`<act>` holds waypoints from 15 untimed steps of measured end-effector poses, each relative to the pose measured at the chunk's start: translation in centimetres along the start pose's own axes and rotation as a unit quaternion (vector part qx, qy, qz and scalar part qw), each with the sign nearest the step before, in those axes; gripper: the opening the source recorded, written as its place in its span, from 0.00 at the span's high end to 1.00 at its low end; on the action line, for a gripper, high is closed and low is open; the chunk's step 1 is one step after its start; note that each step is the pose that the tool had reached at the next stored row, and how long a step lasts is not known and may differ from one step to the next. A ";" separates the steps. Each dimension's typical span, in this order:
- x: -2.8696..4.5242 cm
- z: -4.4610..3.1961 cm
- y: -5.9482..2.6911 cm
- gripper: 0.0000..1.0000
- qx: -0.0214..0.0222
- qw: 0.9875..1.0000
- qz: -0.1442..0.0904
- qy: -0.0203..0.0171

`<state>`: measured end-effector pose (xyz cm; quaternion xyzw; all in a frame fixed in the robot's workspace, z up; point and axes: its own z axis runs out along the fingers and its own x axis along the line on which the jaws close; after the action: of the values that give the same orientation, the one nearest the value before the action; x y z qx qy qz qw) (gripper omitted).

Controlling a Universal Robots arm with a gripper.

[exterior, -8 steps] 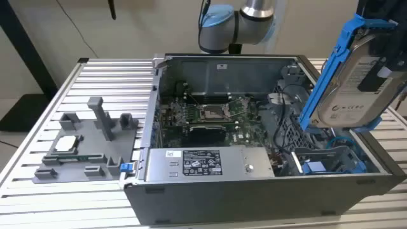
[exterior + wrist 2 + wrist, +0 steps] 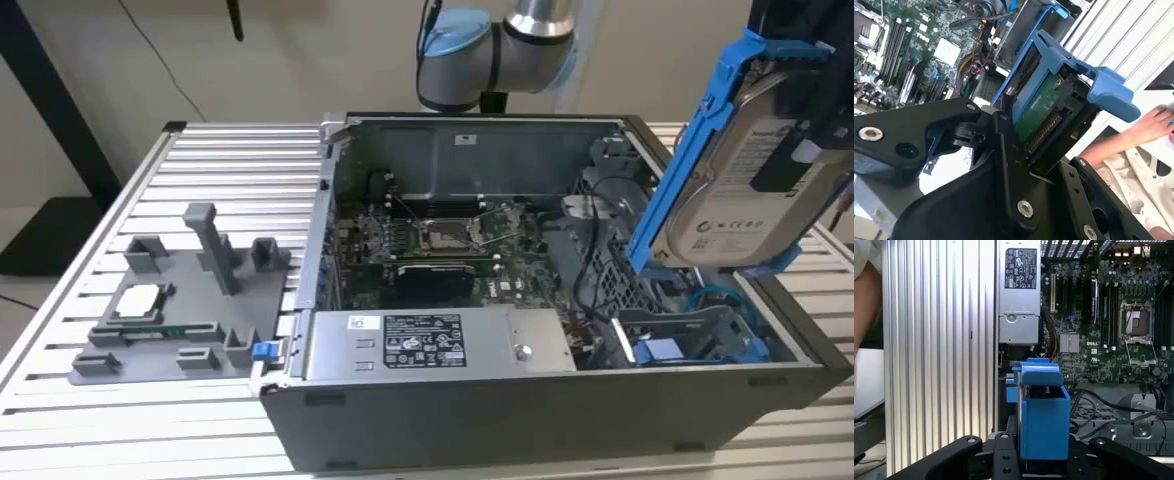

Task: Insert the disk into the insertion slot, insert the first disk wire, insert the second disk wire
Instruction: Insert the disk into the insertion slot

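Gripper (image 2: pixel 1041 446) clenched on the disk (image 2: pixel 738 170), blue frame between its fingers in both wrist views. In the exterior view the disk hangs at upper right, long axis near upright, clear above the drive bay (image 2: pixel 691 325) at the lower right of the computer case (image 2: pixel 534 410). Not yet inserted.

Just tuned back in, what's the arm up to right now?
The arm's pincer is shut on the disk in its blue frame, holding it tilted in the air over the exterior view's right end of the open computer case. The disk is not yet in its slot. In the second wrist view, a person's hand shows past the disk.
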<state>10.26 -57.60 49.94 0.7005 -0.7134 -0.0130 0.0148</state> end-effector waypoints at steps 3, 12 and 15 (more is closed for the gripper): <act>0.00 0.02 0.00 1.00 0.000 1.000 0.000 0.000; 0.03 0.79 -0.29 1.00 0.000 1.000 0.000 0.000; 0.03 1.05 -0.34 1.00 0.000 1.000 0.000 0.000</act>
<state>10.56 -57.64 48.88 0.7005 -0.7134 -0.0131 0.0148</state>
